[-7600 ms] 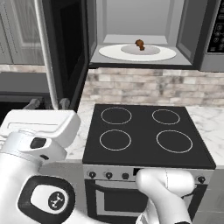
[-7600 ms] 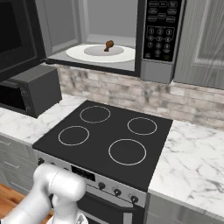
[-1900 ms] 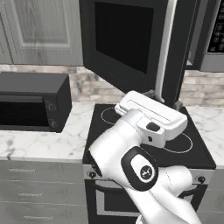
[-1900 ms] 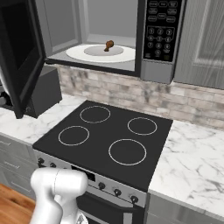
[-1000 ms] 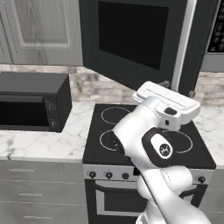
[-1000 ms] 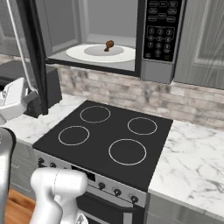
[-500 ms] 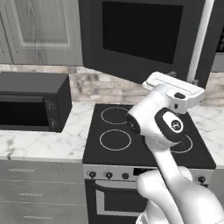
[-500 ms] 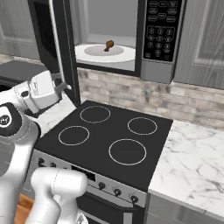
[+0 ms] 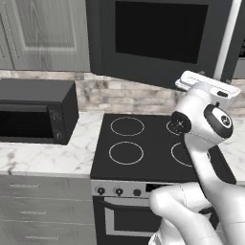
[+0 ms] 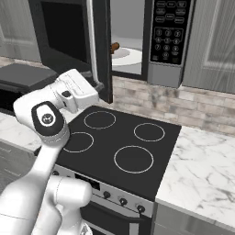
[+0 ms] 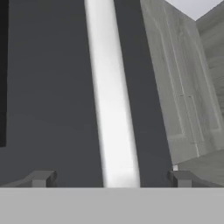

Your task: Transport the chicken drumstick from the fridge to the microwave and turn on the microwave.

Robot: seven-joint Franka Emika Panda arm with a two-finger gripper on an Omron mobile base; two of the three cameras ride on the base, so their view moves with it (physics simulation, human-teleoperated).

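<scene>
The microwave [image 10: 170,69] is built in above the stove, and its black-window door [image 9: 162,33] stands partly swung in. Through the gap, the small brown chicken drumstick [image 10: 114,46] lies on the white turntable [image 10: 128,57]. My gripper [image 11: 111,179] is open and faces the door, with a fingertip [image 11: 41,178] on each side of the lower end of the long pale handle [image 11: 111,96]. In the base views the gripper [image 9: 210,82] [image 10: 98,86] sits at the door's lower free corner. The button panel [image 10: 170,27] is to the right. The fridge is out of view.
A black glass stove [image 10: 124,137] with four rings lies below. A black countertop box oven [image 9: 33,112] stands on the marble counter at the left. More marble counter [image 10: 202,160] runs to the right. Grey panelled wall cupboards [image 9: 43,33] flank the microwave.
The microwave door has swung further towards shut. My hand has moved along with its handle edge. The jaws stay open.
</scene>
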